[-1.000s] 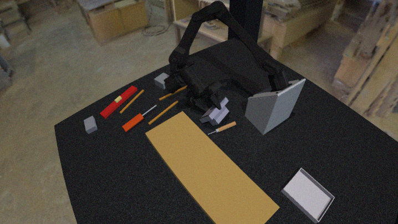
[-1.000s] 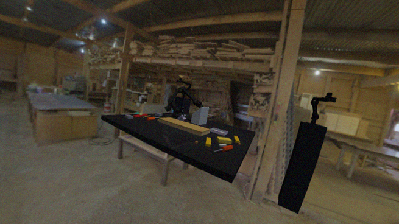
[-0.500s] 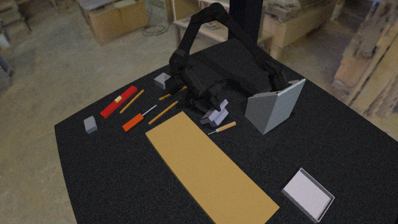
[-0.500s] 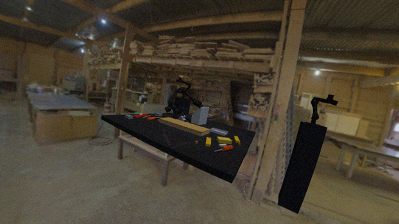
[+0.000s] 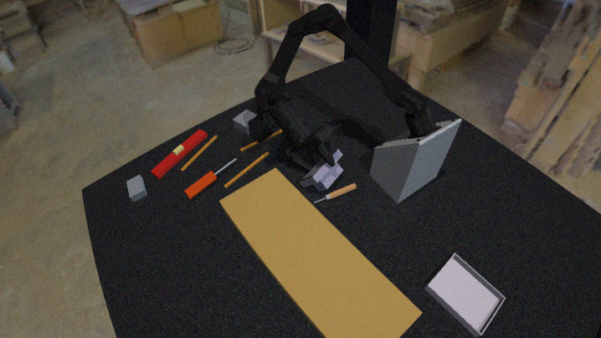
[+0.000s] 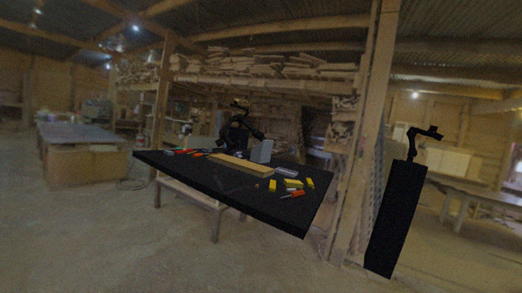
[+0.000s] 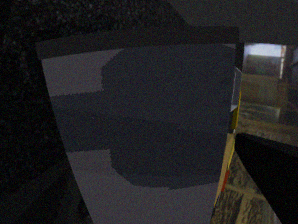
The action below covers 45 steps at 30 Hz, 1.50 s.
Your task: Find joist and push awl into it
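Note:
The lilac-grey stud finder (image 5: 329, 175) (image 7: 150, 205) lies on the black table just beyond the panel's far end and fills much of the wrist view. My gripper (image 5: 321, 161) is open, low over the stud finder, its fingers close about it; one dark finger shows at the right of the wrist view. The awl (image 5: 341, 191), with a wooden handle and thin metal tip, lies beside the stud finder, its tip toward the panel. The tan floor panel (image 5: 319, 252) (image 6: 240, 165) lies flat, with no joist visible. The shallow tray (image 5: 480, 277) (image 6: 286, 171) is empty.
A tall grey box (image 5: 416, 163) (image 6: 261, 151) stands right of the gripper. Left are an orange screwdriver (image 5: 201, 185), a red level (image 5: 188, 145), several pencils and two grey blocks. Yellow blocks (image 6: 293, 183) and another screwdriver (image 6: 297, 193) lie past the panel's near end.

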### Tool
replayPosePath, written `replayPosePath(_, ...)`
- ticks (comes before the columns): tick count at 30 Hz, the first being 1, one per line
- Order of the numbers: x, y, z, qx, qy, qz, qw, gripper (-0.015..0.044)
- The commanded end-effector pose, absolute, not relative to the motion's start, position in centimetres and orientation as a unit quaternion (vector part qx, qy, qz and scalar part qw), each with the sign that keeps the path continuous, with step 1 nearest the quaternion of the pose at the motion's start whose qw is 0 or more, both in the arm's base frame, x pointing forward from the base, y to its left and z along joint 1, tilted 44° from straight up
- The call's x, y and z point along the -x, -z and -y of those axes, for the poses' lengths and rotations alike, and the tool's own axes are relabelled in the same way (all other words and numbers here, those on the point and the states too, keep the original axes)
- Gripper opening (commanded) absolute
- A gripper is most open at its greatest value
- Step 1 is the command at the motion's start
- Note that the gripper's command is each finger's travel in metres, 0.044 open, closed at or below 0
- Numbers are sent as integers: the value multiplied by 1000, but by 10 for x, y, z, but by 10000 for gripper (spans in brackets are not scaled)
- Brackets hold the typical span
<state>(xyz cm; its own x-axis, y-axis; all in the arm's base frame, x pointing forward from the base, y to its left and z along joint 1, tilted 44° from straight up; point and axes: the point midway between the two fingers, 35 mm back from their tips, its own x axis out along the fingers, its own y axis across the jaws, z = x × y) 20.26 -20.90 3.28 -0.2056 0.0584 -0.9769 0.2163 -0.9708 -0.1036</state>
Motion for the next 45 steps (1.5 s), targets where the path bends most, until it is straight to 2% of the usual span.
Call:
replayPosePath(1, -205, -39, 210, -630, 767, -108, 51, 440)
replayPosePath(15, -209, -61, 210, -630, 767, -108, 52, 440)
replayPosePath(25, -225, -157, 173, -630, 767, -110, 54, 440)
replayPosePath(26, -224, -128, 186, -627, 769, -113, 55, 440)
replayPosePath(45, -224, -128, 186, -627, 769, -113, 55, 440)
